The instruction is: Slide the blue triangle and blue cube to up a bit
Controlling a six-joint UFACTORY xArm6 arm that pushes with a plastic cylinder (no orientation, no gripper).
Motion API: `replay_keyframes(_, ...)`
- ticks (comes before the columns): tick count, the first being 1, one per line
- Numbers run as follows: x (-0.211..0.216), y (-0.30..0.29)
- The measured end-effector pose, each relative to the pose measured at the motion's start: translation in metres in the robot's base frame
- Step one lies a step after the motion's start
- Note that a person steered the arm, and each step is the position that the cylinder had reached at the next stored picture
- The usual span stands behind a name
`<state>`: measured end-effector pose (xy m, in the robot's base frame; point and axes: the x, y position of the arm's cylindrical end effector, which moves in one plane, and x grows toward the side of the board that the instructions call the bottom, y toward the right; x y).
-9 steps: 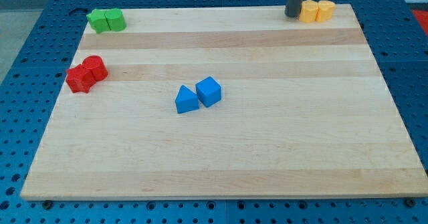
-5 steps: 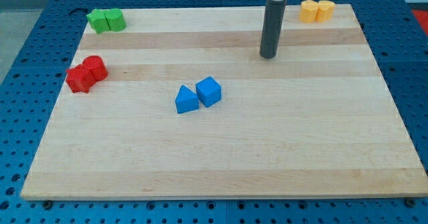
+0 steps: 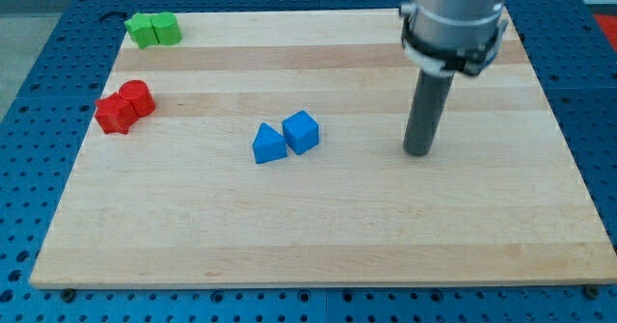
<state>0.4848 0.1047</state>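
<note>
The blue triangle (image 3: pixel 269 144) and the blue cube (image 3: pixel 301 131) sit side by side, touching, a little left of the board's middle. The cube is to the right and slightly higher in the view. My tip (image 3: pixel 417 153) rests on the board well to the right of the cube, at about the same height in the view as the triangle. It touches no block. The arm's grey body hides the board's top right corner.
Two green blocks (image 3: pixel 153 29) lie at the top left corner. Two red blocks (image 3: pixel 125 106) lie at the left edge. The wooden board (image 3: pixel 318 227) sits on a blue perforated table.
My tip has moved from the top right corner down the view, to a spot right of the blue blocks. The arm now hides the yellow blocks. No block has moved.
</note>
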Motion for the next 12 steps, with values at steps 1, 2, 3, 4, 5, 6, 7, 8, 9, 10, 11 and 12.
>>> replay_keyframes(1, 0.041, -0.046)
replay_keyframes(2, 0.049, -0.115)
replay_keyframes(3, 0.049, -0.173)
replay_keyframes(4, 0.049, -0.221)
replay_keyframes(5, 0.048, -0.268)
replay_keyframes(6, 0.039, -0.274)
replay_keyframes(7, 0.031, -0.258)
replay_keyframes(8, 0.018, -0.235)
replay_keyframes(9, -0.001, -0.212)
replay_keyframes(10, -0.018, -0.195)
replay_keyframes(11, -0.03, -0.183)
replay_keyframes(12, -0.038, -0.17)
